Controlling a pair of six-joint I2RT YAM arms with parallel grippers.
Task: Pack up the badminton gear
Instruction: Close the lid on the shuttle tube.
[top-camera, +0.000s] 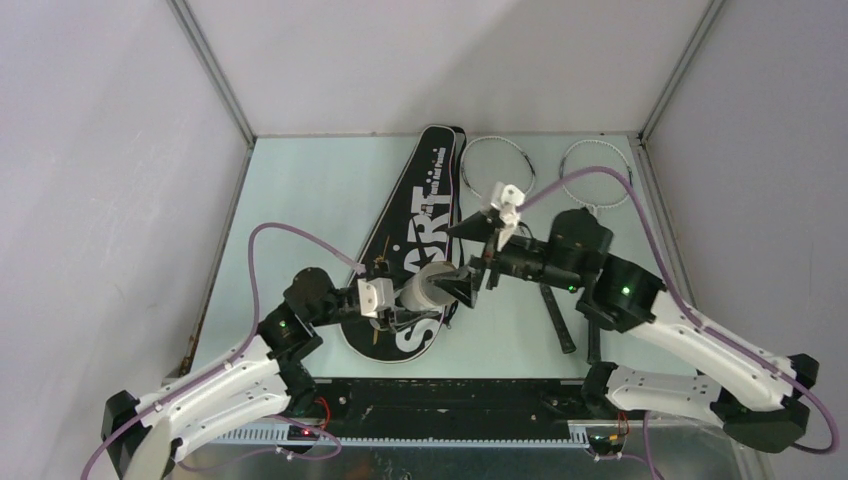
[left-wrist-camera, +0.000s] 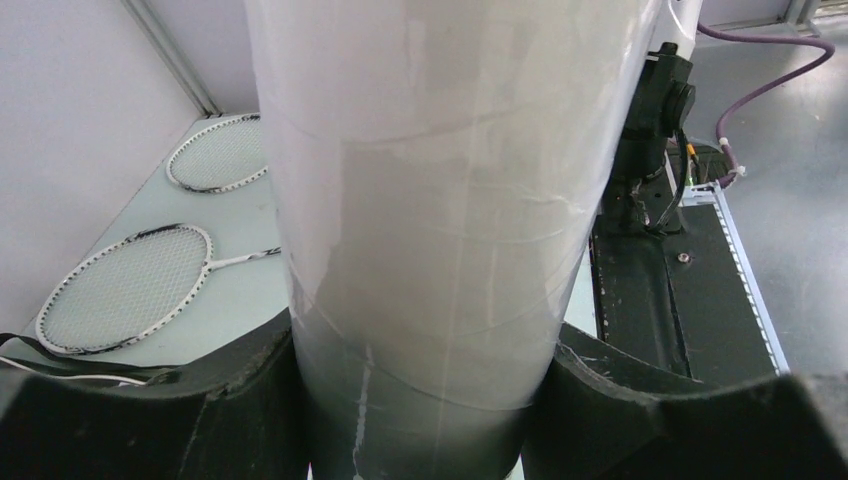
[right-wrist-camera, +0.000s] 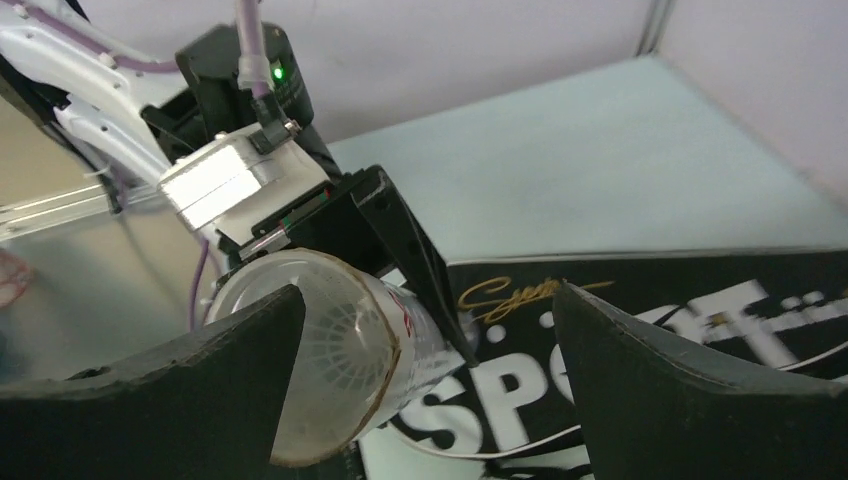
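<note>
My left gripper (top-camera: 438, 290) is shut on the long white tube (top-camera: 422, 285) and holds it over the lower end of the black "SPORT" bag (top-camera: 425, 200). In the left wrist view the tube (left-wrist-camera: 440, 200) fills the gap between both fingers. My right gripper (top-camera: 478, 262) is open and empty, right at the tube's open end. In the right wrist view the tube's mouth (right-wrist-camera: 330, 350) lies by my left finger, with a white feather skirt inside, and the bag (right-wrist-camera: 720, 300) lies below. Two silver rackets (top-camera: 497, 168) (top-camera: 597, 172) lie at the back right.
The rackets' black handles (top-camera: 556, 315) run toward the near edge under my right arm. The rackets also show in the left wrist view (left-wrist-camera: 128, 288) (left-wrist-camera: 215, 165). White walls with metal posts close the table on three sides. A black base rail (top-camera: 440, 400) runs along the near edge.
</note>
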